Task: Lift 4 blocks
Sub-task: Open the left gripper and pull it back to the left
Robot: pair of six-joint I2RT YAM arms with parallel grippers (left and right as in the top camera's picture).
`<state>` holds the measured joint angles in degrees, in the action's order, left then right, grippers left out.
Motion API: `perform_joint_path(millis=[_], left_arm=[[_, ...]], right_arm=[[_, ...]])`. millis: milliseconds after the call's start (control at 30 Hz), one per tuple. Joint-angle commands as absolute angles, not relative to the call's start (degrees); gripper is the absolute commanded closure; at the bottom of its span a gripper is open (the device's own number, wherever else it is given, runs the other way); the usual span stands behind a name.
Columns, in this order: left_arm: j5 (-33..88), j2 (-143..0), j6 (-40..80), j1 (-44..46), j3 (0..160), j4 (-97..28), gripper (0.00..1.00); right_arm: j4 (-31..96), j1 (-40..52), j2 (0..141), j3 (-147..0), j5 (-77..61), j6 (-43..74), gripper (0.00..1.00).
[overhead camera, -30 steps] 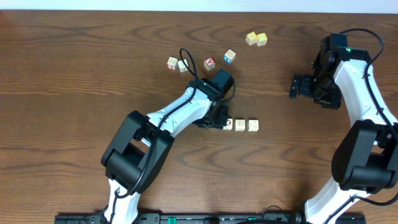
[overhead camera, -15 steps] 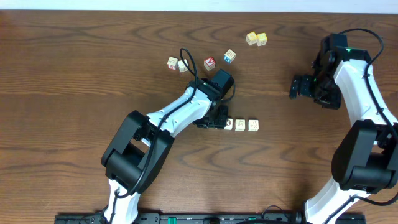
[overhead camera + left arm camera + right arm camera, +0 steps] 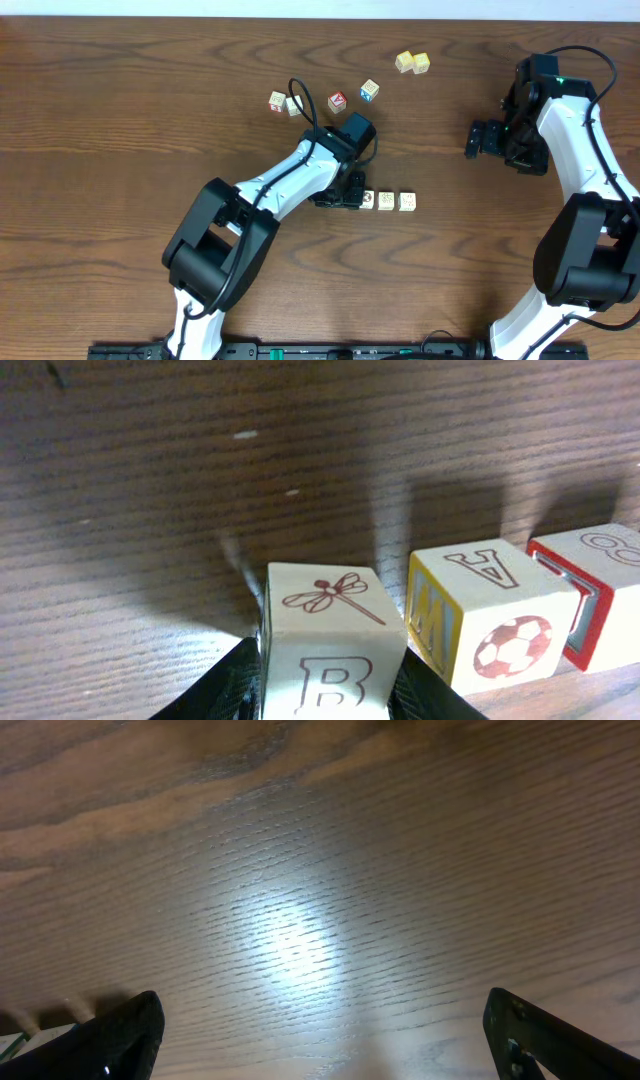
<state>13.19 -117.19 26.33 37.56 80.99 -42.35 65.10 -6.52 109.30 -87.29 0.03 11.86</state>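
Note:
A cream block (image 3: 325, 650) printed with a dragonfly and a letter B rests on the table between my left gripper's (image 3: 330, 695) black fingers (image 3: 225, 690), which lie against both its side faces. Just to its right stands a second block (image 3: 490, 615) with a soccer ball. A third, red-edged block (image 3: 600, 590) follows. From above, my left gripper (image 3: 350, 192) covers the B block. Three cream blocks (image 3: 367, 200) (image 3: 386, 201) (image 3: 407, 201) run in a row to its right. My right gripper (image 3: 470, 140) hangs open over bare wood, far from them.
Loose cubes lie at the back: a red-faced cube (image 3: 338, 101), a blue-faced cube (image 3: 370, 90), two pale yellow cubes (image 3: 412, 62) and two more cubes (image 3: 285, 103) by a thin cable. The right wrist view holds mostly wood grain (image 3: 300, 920).

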Motion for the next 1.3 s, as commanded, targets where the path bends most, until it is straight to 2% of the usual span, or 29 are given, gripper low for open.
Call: perform_joint_path(millis=[0, 500, 833, 900, 933, 1033, 1067, 1267], left_arm=[[13.0, -113.2, 26.2, 37.3, 82.3, -42.7, 0.60], [13.0, -99.7, 26.2, 34.8, 82.3, -43.9, 0.59], [13.0, -87.8, 21.8, 15.4, 82.3, -57.6, 0.59], [13.0, -87.2, 21.2, 10.1, 82.3, -61.6, 0.40], [13.0, -87.2, 21.2, 6.4, 82.3, -64.5, 0.33], [13.0, -87.2, 21.2, 1.3, 81.3, -68.2, 0.23], [12.8, -87.2, 21.2, -0.1, 80.9, -68.9, 0.20], [12.8, -87.3, 21.3, -4.1, 77.8, -70.6, 0.19]], right_arm=[[65.1, -6.7, 109.3, -88.0, 0.6, 11.3, 0.01], [65.1, -6.7, 109.3, -88.0, 0.6, 11.3, 0.01], [65.1, -6.7, 109.3, -88.0, 0.6, 11.3, 0.01], [65.1, -6.7, 109.3, -88.0, 0.6, 11.3, 0.01], [65.1, -6.7, 109.3, -88.0, 0.6, 11.3, 0.01], [65.1, -6.7, 109.3, -88.0, 0.6, 11.3, 0.01], [65.1, -6.7, 109.3, -88.0, 0.6, 11.3, 0.01], [65.1, -6.7, 109.3, -88.0, 0.6, 11.3, 0.01]])
